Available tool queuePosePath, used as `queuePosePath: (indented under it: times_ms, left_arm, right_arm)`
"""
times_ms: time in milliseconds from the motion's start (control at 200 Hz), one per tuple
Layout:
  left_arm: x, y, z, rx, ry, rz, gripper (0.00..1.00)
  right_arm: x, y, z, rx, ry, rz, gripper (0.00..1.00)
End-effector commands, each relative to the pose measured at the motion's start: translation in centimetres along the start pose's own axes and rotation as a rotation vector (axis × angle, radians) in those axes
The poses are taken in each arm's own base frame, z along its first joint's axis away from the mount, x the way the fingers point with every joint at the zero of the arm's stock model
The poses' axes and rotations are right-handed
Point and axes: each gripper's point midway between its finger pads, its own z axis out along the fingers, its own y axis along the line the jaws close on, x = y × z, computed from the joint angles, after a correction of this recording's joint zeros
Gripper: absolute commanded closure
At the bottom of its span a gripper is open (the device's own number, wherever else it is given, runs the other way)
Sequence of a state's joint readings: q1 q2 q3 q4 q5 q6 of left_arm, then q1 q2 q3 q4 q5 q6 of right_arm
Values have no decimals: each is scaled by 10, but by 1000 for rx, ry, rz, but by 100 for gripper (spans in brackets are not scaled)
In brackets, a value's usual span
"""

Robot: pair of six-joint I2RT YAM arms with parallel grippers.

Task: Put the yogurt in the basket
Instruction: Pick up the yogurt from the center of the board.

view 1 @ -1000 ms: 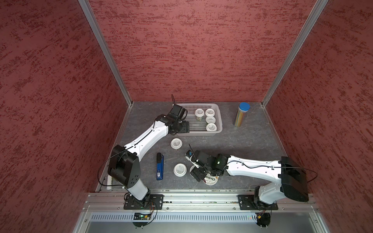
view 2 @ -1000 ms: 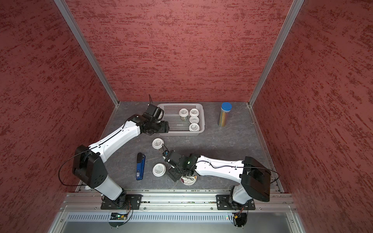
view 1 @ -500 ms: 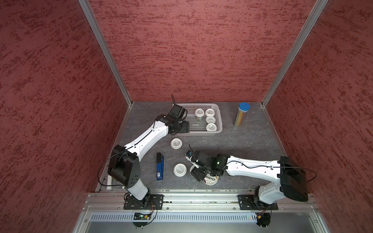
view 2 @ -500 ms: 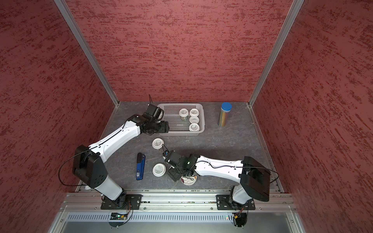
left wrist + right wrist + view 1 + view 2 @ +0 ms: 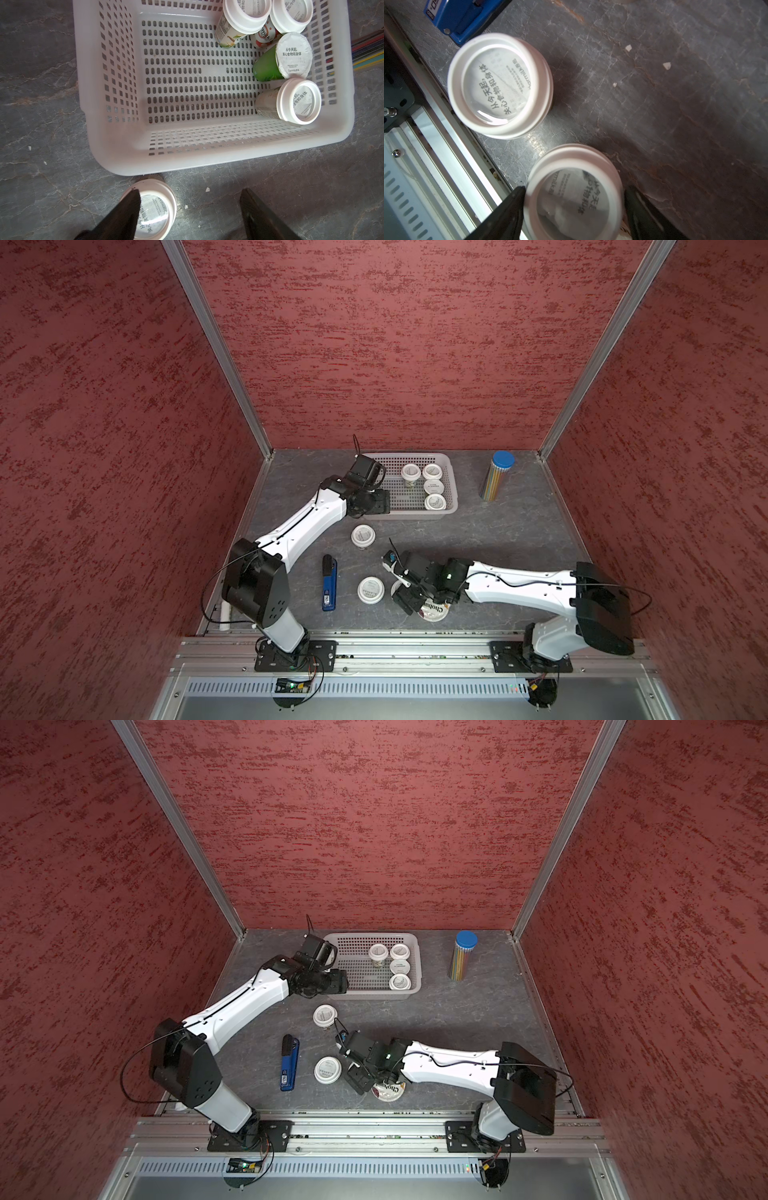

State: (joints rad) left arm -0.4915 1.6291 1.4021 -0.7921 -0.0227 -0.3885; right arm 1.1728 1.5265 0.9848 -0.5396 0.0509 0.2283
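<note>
- My right claw (image 5: 574, 188): black fingers (image 5: 508, 214) stand open on both sides of a cup (image 5: 574, 199)'s lid rim, not yet pinching that yogurt.
- That cup sits by the table (image 5: 675, 104)'s front edge, with the aluminium rail just beside it.
- My left claw (image 5: 190, 191): spread, nothing between. One fingertip overlaps the loose cup (image 5: 158, 212)'s lid; can't tell if it touches. That cup stands just outside the basket (image 5: 207, 158)'s near wall.
- Basket: pale plastic, slotted walls and floor, rolled rim, rounded corners.
- Four yogurt cups (image 5: 433, 487) are bunched at one end of it; the rest of the floor is bare.
- Lids: round, white, stepped rim. The green cup (image 5: 286, 58) has flat foil reading "从今天起,关心食物和身体" and "Oarmilk".
- Neighbour cup (image 5: 500, 83): same print, near the one between my right fingers but apart. Blue stapler (image 5: 463, 18) is near it.
- Wide Chobani cup (image 5: 388, 1090): lid partly under my right claw.
- Table: grey, veined, stone-look.
</note>
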Motion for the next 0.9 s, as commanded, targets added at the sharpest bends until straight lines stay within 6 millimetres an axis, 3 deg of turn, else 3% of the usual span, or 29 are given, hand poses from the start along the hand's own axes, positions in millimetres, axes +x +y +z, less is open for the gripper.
queuePosePath:
  times_ms: [0,516,896]
  left_arm:
    - [-1,0,3,6,7,-12,21]
    - [-2,5,-4,39,14,-56,21]
    - [-1,19,-23,-6,-27,-58,21]
  right_arm:
    - [6,-3,4,19,6,0,23]
    - [3,-5,0,27,-13,8,27]
    - [-18,-11,-14,36,-54,36,27]
